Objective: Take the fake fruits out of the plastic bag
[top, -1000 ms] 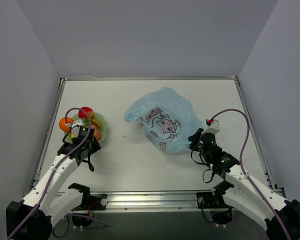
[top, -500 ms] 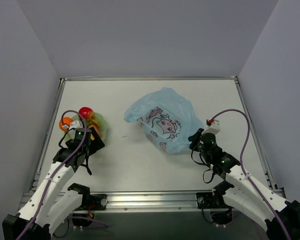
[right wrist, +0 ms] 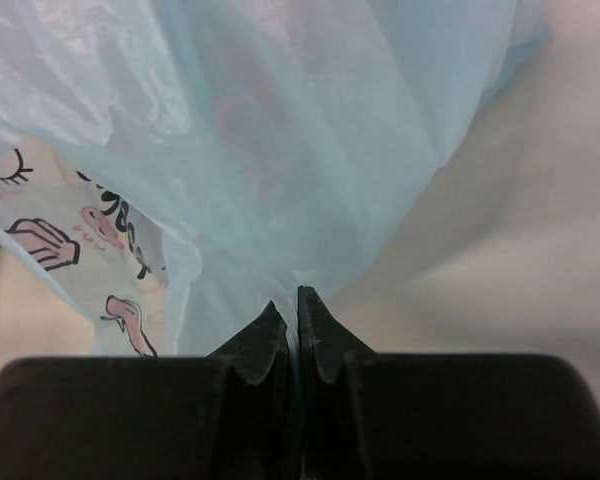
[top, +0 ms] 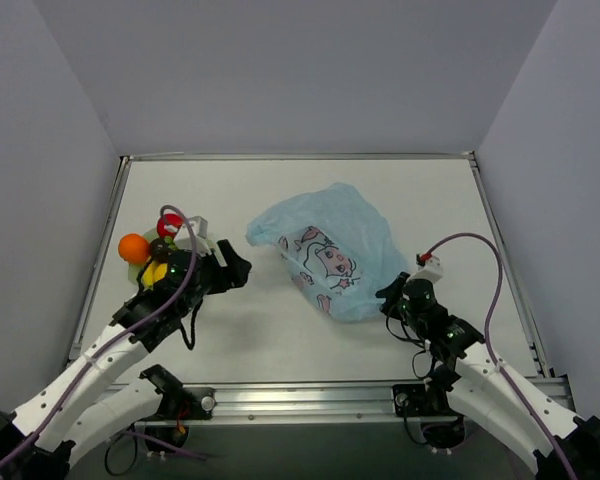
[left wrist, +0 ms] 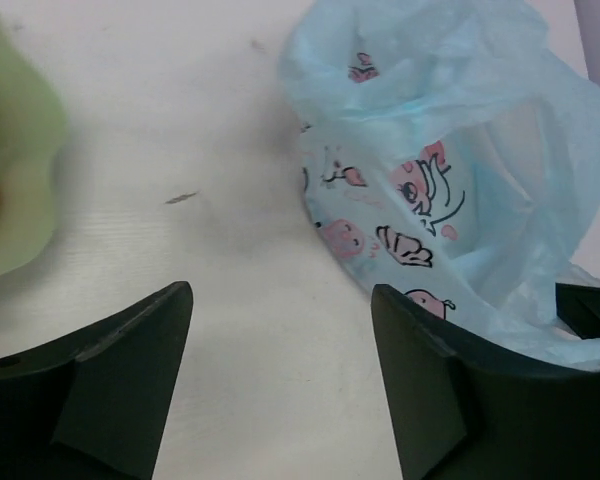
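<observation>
jaws pinching plastic bag [right wrist: 310, 130], pale table [right wrist: 545, 250]

The plastic bag [top: 330, 250] is translucent light blue, printed with dark-outlined cartoon figures touched with pink. At nine o'clock on the off-white tabletop [top: 280, 330] I see an orange ball [top: 133, 246], a red fruit [top: 166, 226] and a yellow piece [top: 157, 272] on a pale green plate [left wrist: 15, 150]. My left hand [left wrist: 280, 300] and right hand [right wrist: 291, 300] are both black.

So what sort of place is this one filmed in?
Probably a lab robot workcell: white table boxed in by blank wall panels, left arm and right arm mounted at a metal rail along its near edge, a plastic bag and fake fruits as props.
</observation>
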Robot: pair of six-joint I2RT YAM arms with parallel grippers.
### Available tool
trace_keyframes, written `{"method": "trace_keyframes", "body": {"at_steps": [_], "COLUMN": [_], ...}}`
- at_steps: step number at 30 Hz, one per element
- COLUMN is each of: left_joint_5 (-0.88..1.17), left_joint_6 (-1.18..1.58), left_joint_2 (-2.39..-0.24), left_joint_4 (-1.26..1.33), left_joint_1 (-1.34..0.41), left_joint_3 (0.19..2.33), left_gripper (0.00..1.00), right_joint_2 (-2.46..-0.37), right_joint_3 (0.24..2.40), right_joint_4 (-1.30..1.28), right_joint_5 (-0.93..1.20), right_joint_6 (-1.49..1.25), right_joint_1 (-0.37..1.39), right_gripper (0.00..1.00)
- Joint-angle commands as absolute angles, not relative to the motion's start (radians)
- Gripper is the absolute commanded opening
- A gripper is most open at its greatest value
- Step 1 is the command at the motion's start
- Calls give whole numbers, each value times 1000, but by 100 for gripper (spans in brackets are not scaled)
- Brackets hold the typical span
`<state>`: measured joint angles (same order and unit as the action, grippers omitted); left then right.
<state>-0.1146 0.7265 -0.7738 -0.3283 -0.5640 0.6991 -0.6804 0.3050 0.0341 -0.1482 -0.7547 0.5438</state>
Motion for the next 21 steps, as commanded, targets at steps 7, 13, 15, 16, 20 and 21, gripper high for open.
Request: {"method": "trace_keyframes", "body": {"at_steps": [7, 13, 15, 16, 20, 21], "left_joint_5": [0, -60, -57, -52, -67, -74], "left_joint_6": [632, 565, 555, 554, 531, 519], "left_joint_2": [-1144, -1094, -1045, -1029, -930, -914], "left_joint_4": [89, 124, 138, 135, 77, 60], "left_joint_1": [-689, -790, -802, -804, -808, -808], "left_joint_3": [811, 744, 713, 689, 661, 664], "left_gripper": [80, 83, 86, 91, 94, 94], "right_joint_2": [-488, -521, -557, -595, -670, -682], "right_joint_3": [322, 385, 425, 478, 627, 656], "right_joint_4": [-251, -259, -259, -261, -261, -261], "right_joint_5": [-326, -504, -603, -626, -725, -751], "right_joint_6": [-982, -993, -967, -925, -783, -757], "right_joint_1": [543, 538, 538, 538, 538, 540], "right_gripper": [11, 20, 22, 24, 60, 70]}}
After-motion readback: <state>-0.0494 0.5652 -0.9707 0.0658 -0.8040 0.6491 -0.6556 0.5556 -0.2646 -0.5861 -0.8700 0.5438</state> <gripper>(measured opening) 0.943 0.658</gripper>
